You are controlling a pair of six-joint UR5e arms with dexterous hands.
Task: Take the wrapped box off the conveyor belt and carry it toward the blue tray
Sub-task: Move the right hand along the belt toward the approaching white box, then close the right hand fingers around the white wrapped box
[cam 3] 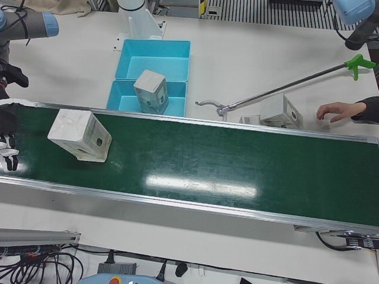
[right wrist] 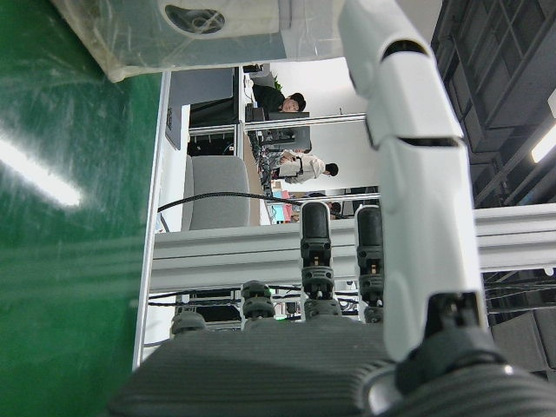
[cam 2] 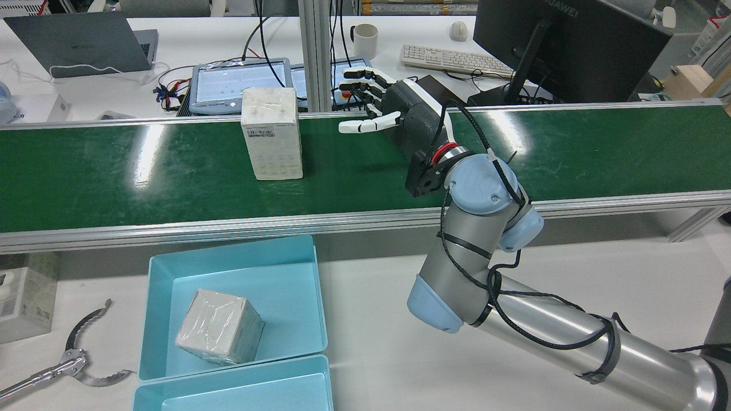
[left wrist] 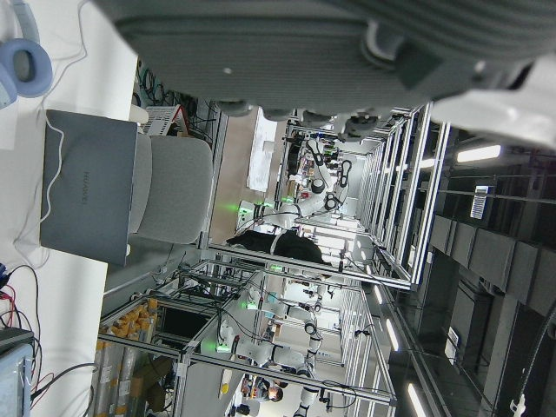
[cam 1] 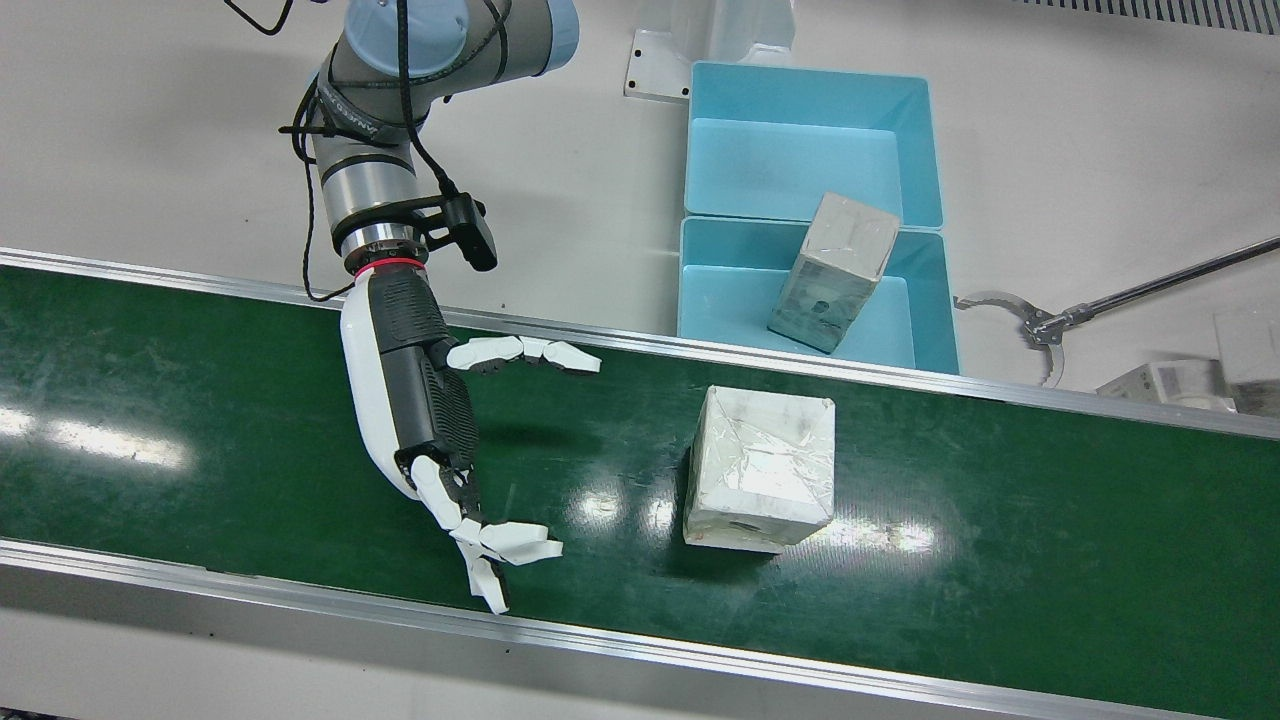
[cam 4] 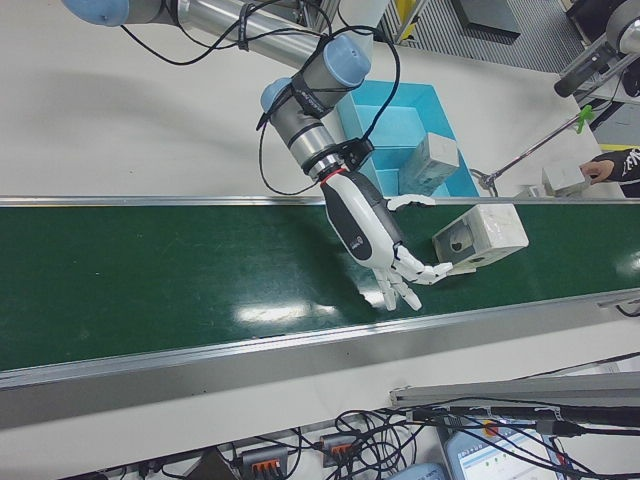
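The wrapped box [cam 1: 760,470] stands on the green conveyor belt [cam 1: 1000,520], white under clear film. My right hand [cam 1: 440,430] hovers over the belt to the box's left in the front view. It is open, with its fingers [cam 1: 525,353] spread toward the box and a gap between them and it. The rear view shows the same hand [cam 2: 400,114] to the right of the box [cam 2: 271,134]. Beyond the belt sit two blue trays [cam 1: 720,290], the nearer one holding another wrapped box [cam 1: 830,270]. The left hand view shows only a sliver of my left hand [left wrist: 347,43].
A reacher tool [cam 1: 1040,325] lies on the table right of the trays. Small boxes [cam 3: 281,112] sit near it, and a person's hand [cam 3: 337,110] rests beside them. Laptops, a monitor and a keyboard [cam 2: 451,57] stand beyond the belt's far rail.
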